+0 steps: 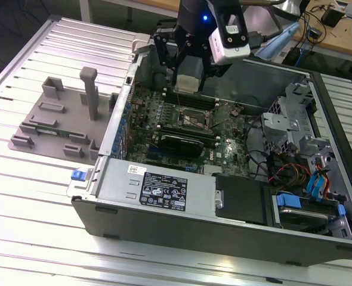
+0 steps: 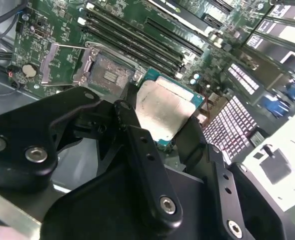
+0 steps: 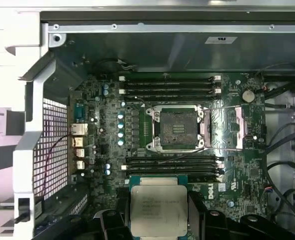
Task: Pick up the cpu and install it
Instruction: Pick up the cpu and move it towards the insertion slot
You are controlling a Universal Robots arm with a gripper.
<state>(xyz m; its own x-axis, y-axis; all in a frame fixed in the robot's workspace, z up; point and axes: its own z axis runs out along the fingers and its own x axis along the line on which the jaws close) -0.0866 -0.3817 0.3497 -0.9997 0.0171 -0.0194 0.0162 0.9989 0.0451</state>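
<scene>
"Where is the cpu (image 3: pixel 159 205)?"

"Up in the air, in the claw (image 2: pixel 162 131). Its two black fingers (image 2: pixel 190 142) squeeze the cpu from two sides, so the claw is closed tight on it. The shiny top faces up."

"Is it in the socket (image 3: pixel 178 128)?"

"Not yet. The socket is open and bare. Its metal lid (image 3: pixel 236 129) is flipped over, just beside the socket."

"Which way is the socket from the claw?"

"Lower down, on the green motherboard (image 1: pixel 224 140) inside the computer case (image 1: pixel 194 232). In the first wrist view, four long memory slots (image 3: pixel 175 167) lie between the socket and the cpu. So I think the cpu hangs a bit off to one side of the socket, not right over it."

"Is it turned the right way?"

"The cpu is square. Its edges run the same way as the socket's edges, so it looks lined up."

"And the case?"

"The case around the socket lies on the ribbed tabletop (image 1: pixel 45 196)."
</scene>
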